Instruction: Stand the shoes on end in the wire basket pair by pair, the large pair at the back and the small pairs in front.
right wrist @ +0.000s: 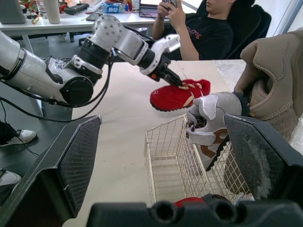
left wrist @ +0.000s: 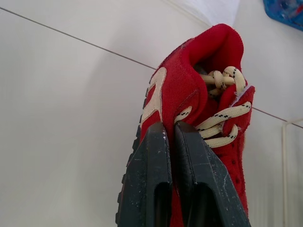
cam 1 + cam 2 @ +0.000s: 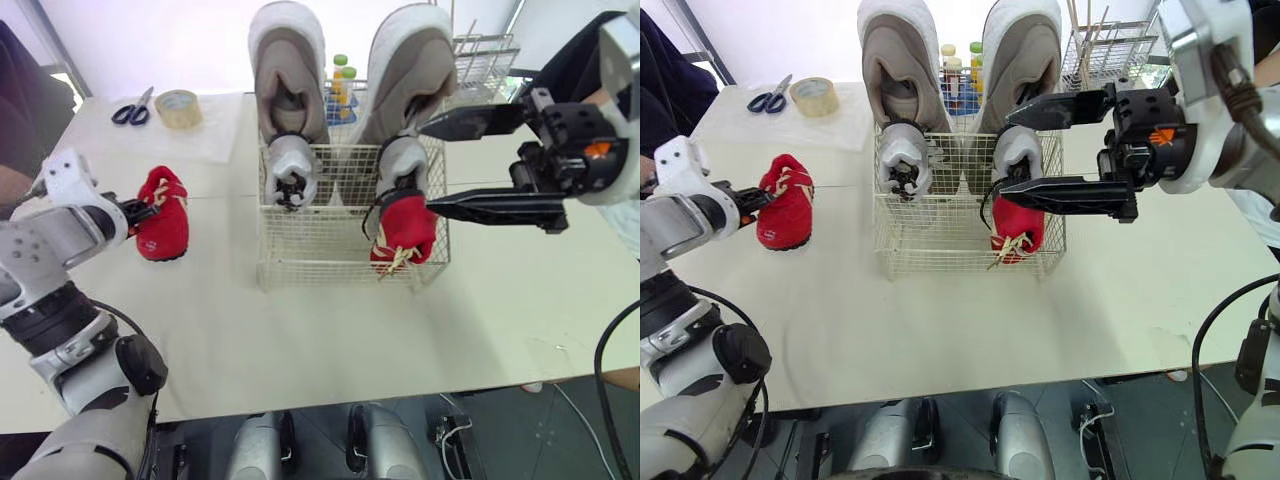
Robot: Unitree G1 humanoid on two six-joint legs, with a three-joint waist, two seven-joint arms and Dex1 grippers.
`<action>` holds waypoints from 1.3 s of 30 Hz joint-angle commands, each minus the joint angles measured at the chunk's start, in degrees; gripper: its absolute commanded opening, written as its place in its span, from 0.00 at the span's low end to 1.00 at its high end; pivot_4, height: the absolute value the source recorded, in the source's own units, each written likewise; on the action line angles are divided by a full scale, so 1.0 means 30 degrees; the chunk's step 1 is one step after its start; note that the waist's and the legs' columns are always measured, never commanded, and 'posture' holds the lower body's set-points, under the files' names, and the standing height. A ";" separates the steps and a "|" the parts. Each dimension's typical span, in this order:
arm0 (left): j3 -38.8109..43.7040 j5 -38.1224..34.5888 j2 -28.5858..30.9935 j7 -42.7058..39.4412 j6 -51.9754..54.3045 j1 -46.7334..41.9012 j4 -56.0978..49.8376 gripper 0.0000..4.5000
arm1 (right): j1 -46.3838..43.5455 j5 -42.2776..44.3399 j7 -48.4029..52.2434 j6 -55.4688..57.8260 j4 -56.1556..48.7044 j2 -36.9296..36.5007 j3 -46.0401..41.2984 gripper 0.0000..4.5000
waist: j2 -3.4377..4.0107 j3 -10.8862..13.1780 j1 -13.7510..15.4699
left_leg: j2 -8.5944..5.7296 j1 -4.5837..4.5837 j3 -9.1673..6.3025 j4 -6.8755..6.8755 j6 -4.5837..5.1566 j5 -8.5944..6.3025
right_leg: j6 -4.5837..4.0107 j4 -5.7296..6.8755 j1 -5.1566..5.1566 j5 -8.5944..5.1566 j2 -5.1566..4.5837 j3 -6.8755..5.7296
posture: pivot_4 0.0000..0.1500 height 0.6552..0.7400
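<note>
- Bench: pale flat top carrying every item listed below
- Wire basket: white mesh, open at the top, at the middle of the bench
- Large beige pair: left shoe and right shoe stand on end, side by side, along the back of the basket, rising well above its rim
- Right gripper: fingers spread wide and holding nothing, reaching in from the basket's right side, upper finger level with the right beige shoe, lower finger just above the stowed red shoe
- Left gripper: fingers clamped on the collar edge of the loose red shoe, beside its laces
- Small grey pair: left shoe and right shoe on end in the basket, each directly in front of a beige shoe
- Stowed red shoe: on end in the basket's front right corner, in front of the right grey shoe, cream laces hanging through the mesh
- Loose red shoe: outside the basket, well to its left, over the bench
- Tape roll: flat at the far left of the bench
- Scissors: blue-handled, just left of the tape roll
</note>
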 commanded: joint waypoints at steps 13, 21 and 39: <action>-0.1378 0.1648 -0.0316 -0.0714 -0.1986 -0.0455 0.0428 0.99 | 0.0163 -0.0401 -0.0109 -0.0816 -0.0529 -0.0143 -0.0578 1.00 | -0.0006 -0.0004 0.0411 | -0.0001 0.0039 0.0003 0.0001 -0.0007 0.0001 | -0.0024 -0.0005 0.0039 0.0014 0.0000 -0.0001 | 1.00 1.00; -0.2667 0.2718 0.2537 -0.1558 -0.6009 -0.1435 0.4991 0.99 | 0.0451 -0.0342 -0.0339 -0.0960 -0.0809 -0.0244 -0.0799 1.00 | -0.0001 -0.0007 0.0351 | 0.0000 0.0042 0.0015 -0.0008 -0.0007 0.0000 | -0.0029 -0.0007 0.0028 0.0017 0.0001 -0.0005 | 1.00 1.00; -0.5129 0.3673 0.2908 -0.3766 -1.3344 -0.1352 1.5863 0.99 | 0.1057 -0.0105 -0.1245 -0.0912 -0.1409 -0.0224 -0.1231 1.00 | -0.0007 -0.0015 0.0406 | -0.0001 0.0043 0.0018 -0.0005 -0.0005 0.0000 | -0.0031 -0.0004 0.0037 0.0019 -0.0001 -0.0009 | 1.00 1.00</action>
